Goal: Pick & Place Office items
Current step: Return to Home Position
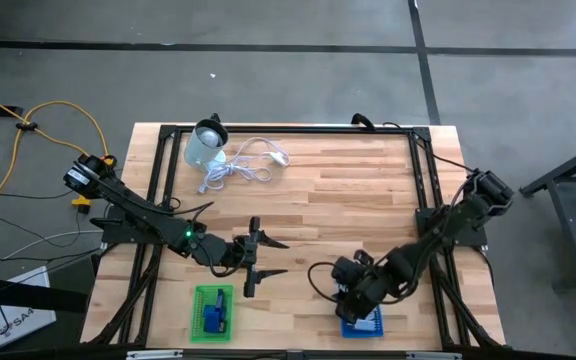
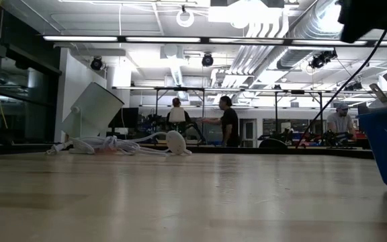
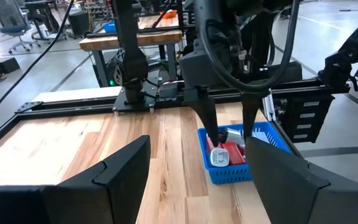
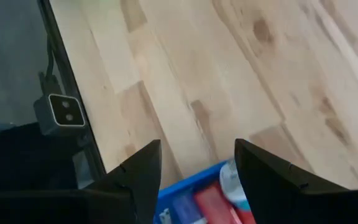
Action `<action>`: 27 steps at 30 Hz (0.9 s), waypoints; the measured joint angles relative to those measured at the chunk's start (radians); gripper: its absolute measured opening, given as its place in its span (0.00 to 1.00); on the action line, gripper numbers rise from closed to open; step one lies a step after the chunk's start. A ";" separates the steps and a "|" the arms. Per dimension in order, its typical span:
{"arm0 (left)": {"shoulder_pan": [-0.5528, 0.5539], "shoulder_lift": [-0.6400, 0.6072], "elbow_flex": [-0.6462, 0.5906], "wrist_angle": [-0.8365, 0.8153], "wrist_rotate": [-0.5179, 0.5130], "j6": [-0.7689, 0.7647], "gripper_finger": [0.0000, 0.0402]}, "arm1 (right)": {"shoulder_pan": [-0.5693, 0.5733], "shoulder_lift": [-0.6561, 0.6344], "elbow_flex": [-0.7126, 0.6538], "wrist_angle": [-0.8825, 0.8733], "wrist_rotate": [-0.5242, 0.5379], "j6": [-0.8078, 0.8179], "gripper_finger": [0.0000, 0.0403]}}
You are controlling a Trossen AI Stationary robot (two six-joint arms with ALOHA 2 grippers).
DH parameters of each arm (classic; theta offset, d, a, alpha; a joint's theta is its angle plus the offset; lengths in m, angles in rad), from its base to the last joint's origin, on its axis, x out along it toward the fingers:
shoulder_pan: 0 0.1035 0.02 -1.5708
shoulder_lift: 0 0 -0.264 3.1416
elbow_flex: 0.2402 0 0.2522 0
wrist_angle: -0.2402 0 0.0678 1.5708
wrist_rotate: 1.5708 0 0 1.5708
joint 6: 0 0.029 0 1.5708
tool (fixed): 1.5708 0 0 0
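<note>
The right gripper (image 3: 232, 135) hangs over the blue bin (image 1: 370, 326) at five o'clock on the table (image 1: 368, 190), fingers spread, tips pointing down close over the contents, nothing pinched between them. Under it sit the office items (image 3: 226, 153): a red piece and a white-and-grey one, packed together inside the bin. The left gripper (image 1: 280, 257) is above bare wood near the middle, a touch towards seven o'clock, jaws wide apart and empty. The green bin (image 1: 200, 300) at seven o'clock holds blue pieces (image 1: 216, 316). At eleven o'clock, the pale lamp (image 1: 205, 146) leans tilted beside the coiled white cable (image 1: 243, 165). There are people (image 2: 228, 121) in the room behind.
</note>
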 joint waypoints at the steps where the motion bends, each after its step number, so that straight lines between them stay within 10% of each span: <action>1: 0.000 0.000 0.000 0.000 0.000 0.000 0.64 | -0.005 0.000 0.000 0.007 -0.003 -0.013 0.47; 20: 0.000 0.000 0.000 0.002 0.000 0.015 0.64 | -0.015 0.000 0.000 0.039 -0.027 -0.101 0.47; 27: 0.000 0.000 0.000 0.002 0.000 0.015 0.64 | -0.020 -0.017 -0.002 0.086 0.141 -0.185 0.47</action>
